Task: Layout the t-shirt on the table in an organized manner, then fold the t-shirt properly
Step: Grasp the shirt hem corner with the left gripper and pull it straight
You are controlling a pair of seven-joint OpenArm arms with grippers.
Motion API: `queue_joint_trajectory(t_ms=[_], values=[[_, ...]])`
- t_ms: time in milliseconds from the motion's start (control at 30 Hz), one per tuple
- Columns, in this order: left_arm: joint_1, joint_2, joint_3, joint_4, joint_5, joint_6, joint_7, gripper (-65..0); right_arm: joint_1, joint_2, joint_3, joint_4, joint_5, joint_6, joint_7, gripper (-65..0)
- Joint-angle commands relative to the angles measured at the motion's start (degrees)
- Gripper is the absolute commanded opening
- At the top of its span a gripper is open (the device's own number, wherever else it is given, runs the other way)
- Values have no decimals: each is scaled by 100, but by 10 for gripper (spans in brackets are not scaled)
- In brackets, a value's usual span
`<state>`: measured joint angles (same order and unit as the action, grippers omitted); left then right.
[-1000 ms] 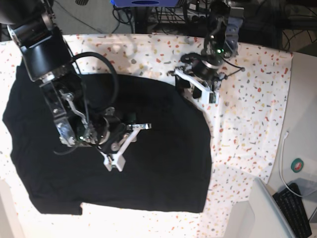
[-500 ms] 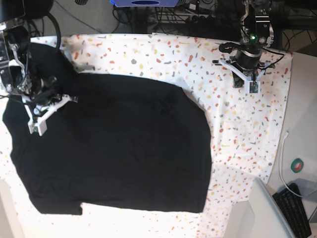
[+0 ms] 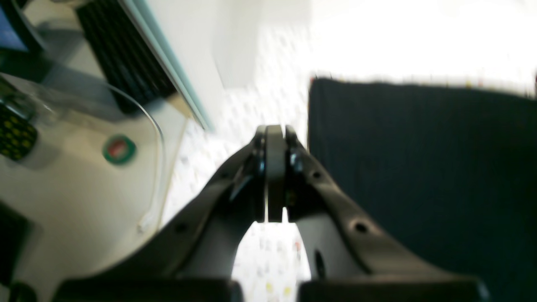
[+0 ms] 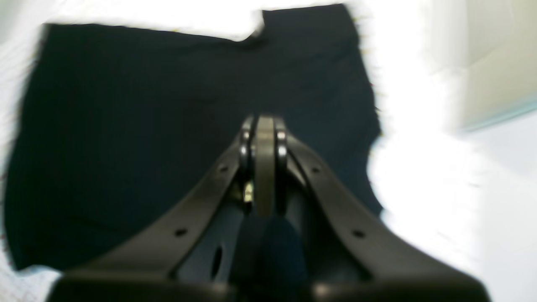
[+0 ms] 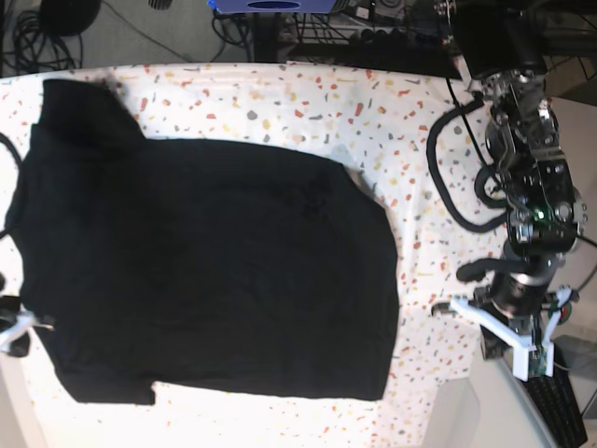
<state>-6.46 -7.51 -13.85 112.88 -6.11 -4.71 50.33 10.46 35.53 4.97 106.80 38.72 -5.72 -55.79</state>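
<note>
The black t-shirt (image 5: 205,271) lies spread flat on the speckled table (image 5: 448,215), with one sleeve (image 5: 84,112) at the back left. My left gripper (image 5: 530,362) hangs off the shirt past the table's right front edge, shut and empty. In the left wrist view its closed fingertips (image 3: 275,134) sit left of the t-shirt (image 3: 419,167). My right gripper (image 5: 13,332) barely shows at the left edge. In the right wrist view it (image 4: 264,123) is shut with nothing in it, above the t-shirt (image 4: 126,126).
A keyboard (image 5: 560,397) and a green-and-red button (image 5: 561,311) sit on the grey-white surface right of the table. Beside them runs a white cable (image 5: 534,289). Cables and equipment (image 5: 280,19) crowd the far edge.
Both arms have drawn away from the t-shirt: the left swung to the front right corner, the right out to the left edge. Both grippers closed. The back left sleeve is now uncovered.
</note>
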Motion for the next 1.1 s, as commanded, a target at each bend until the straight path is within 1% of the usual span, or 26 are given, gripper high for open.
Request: queue_joint_trajectory(t_ms=[0,67,100,200,267,300,400,467,533,567,633,700,767,833,900,967,1000,1067], values=[[-115,-36,-9,136,-35,-26,-131,-650,137,249,131,120,36,101,361,-650],[-282,-10,62,119,-62,-26,-131,-650,119,452,272,128,36,189,713,-650],[-317,17,70,127,-70,-26,-140,-650,110,487,369,146,36,233,836,-650],[-326,61,237,75,-26,-26,-325,-650,-30,513,703,243,36,374,880,-650],[-255,61,325,-84,-26,-26,-422,-650,-57,487,703,181,36,400,880,-650],[-141,61,369,-233,-26,-26,-483,-650,-127,408,676,23,36,400,845,-650],[237,34,607,-840,-26,-26,-756,-650,-400,-41,597,-716,-8,418,801,-650],[518,34,651,-1270,-26,-26,-1134,-650,-567,-243,571,-1243,-8,418,810,-650],[888,26,624,-1815,-26,-17,-1652,-650,-743,-524,571,-1700,-17,427,836,-650],[1037,-45,659,-2079,-26,-17,-1916,-650,-839,-630,571,-1841,-17,427,924,-650],[1195,-115,677,-2440,-26,-8,-2259,-650,-1015,-753,562,-2025,-17,427,1135,-650],[1239,-124,677,-2589,-26,-8,-2452,-650,-1121,-770,545,-2105,-17,427,1320,-650],[1134,-159,668,-2343,-26,-8,-2356,-650,-1077,-639,421,-2008,-17,427,1399,-650],[826,-168,651,-1736,-26,-8,-2057,-650,-839,-243,386,-1595,-17,427,1364,-650],[466,-185,624,-1121,-26,-17,-1582,-650,-699,82,430,-1085,-8,427,1311,-650],[-44,-229,651,-435,-26,-17,-1037,-650,-584,469,685,-469,-8,427,1284,-650],[-255,-229,651,-172,-35,-17,-861,-650,-576,583,861,-179,-8,427,1284,-650],[-387,-194,624,13,-35,-17,-808,-650,-619,654,1142,164,18,427,1284,-650]])
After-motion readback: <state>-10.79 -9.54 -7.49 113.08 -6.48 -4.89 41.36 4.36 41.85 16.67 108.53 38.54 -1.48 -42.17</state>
